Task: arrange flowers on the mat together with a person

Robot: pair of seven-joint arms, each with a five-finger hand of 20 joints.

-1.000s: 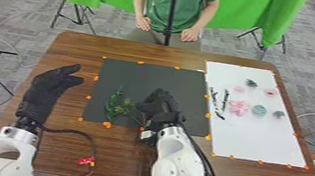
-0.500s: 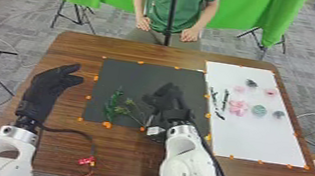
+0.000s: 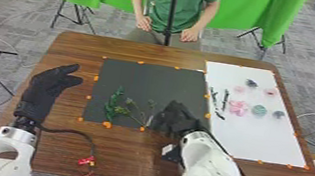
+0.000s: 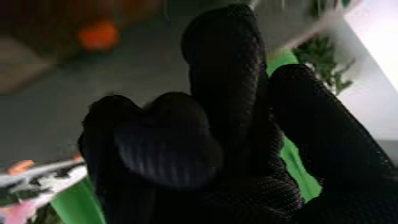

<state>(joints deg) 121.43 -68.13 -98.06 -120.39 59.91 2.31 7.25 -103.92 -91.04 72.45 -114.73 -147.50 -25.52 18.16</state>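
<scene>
My right hand (image 3: pixel 178 119) is over the lower right part of the black mat (image 3: pixel 142 81), to the right of the green sprigs (image 3: pixel 115 104). Its black glove (image 4: pixel 231 95) appears in the right wrist view with fingers relaxed and holding nothing; some greenery (image 4: pixel 322 56) is visible beyond them. At the table's left, beside the mat, my left hand (image 3: pixel 49 82) stays open and empty. On the white mat (image 3: pixel 258 141) lie dark twigs (image 3: pixel 223 102), a pink flower (image 3: pixel 238 107), a pale green flower (image 3: pixel 259 110) and several smaller blooms (image 3: pixel 270 92).
Across the brown table (image 3: pixel 84 44) sits a person, both hands (image 3: pixel 189 34) held low in front, off the flowers. Orange markers line the mats' edges. A dark cable (image 3: pixel 84 137) loops by my left arm.
My right hand went slightly forward, then came back toward me and a little to the right, and its forearm swung right. My left hand, the person and the flowers have stayed where they were.
</scene>
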